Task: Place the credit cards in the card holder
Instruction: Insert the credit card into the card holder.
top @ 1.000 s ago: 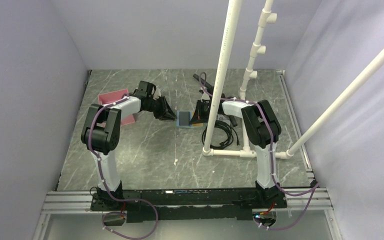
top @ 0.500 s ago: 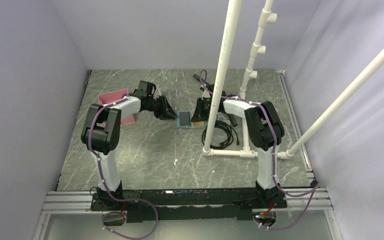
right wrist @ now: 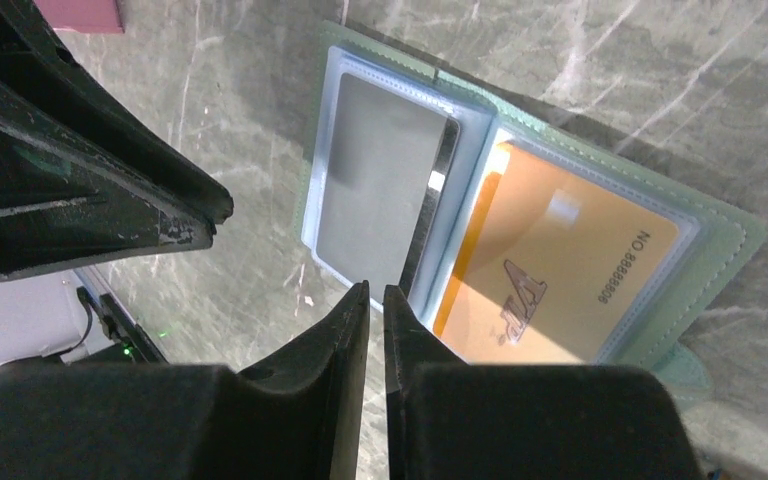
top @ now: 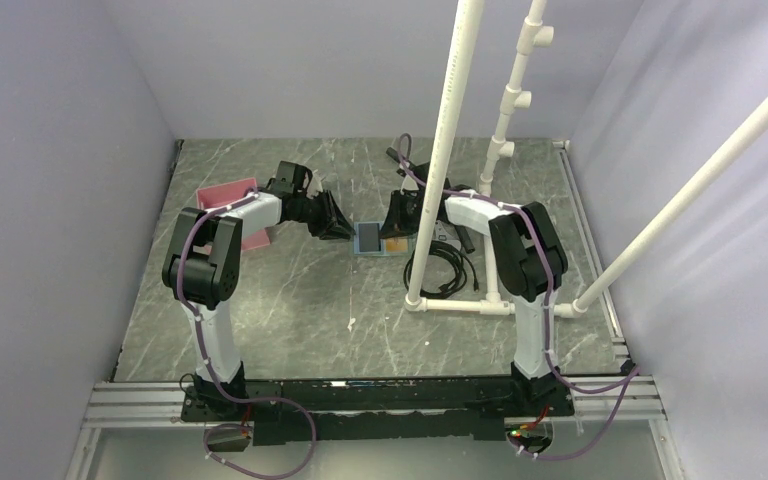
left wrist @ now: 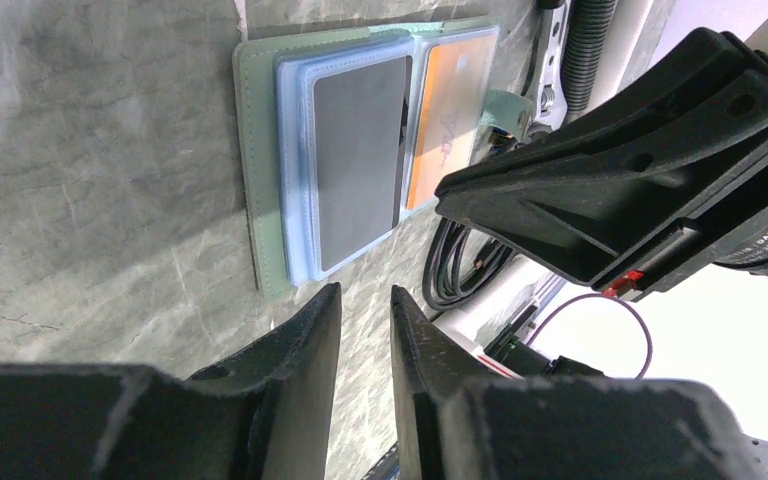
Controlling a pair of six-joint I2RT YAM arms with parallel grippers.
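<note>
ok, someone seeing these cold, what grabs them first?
The open green card holder lying flat mid-table, with a grey card in one clear sleeve and an orange card in the other. Next, the left gripper and right gripper close in on either side of it, both empty, fingers slightly apart. The white pipe frame stands tall on the right.

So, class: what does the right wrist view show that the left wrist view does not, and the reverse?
Only right wrist: the number printed on the orange card and a corner of the pink tray. Only left wrist: the coiled black cable. Both: the open card holder with a grey card beside the orange one.
</note>
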